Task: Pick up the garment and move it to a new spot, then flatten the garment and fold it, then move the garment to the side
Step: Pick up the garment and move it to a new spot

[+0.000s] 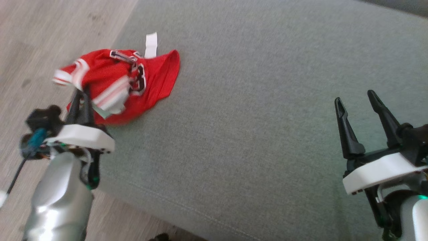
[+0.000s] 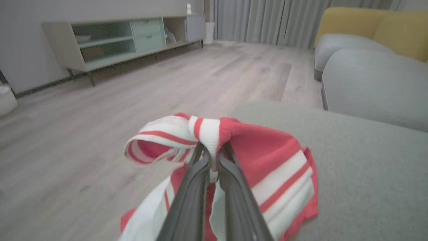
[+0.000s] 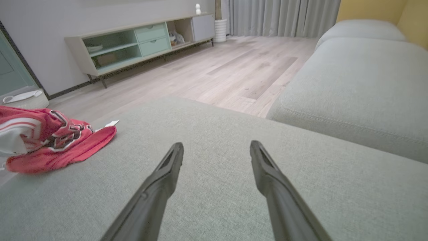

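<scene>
Garment [image 1: 133, 83] bunched at the cushion's [image 1: 267, 100] left edge, part of it past that edge; left gripper [image 2: 214, 151] is the near one, fingers pinched tight on the striped trim [image 2: 207, 132] there; right gripper [image 1: 356, 98] spread wide, empty, over the cushion's right side, well apart; garment's long axis runs across the cushion, red hem [image 1: 170, 70] pointing toward its middle.

Dark, white-edged numerals on red jersey [image 1: 133, 83] front: crumpled and blurred, digits unreadable. White tag [image 1: 151, 45] at its edge: no legible print.
</scene>
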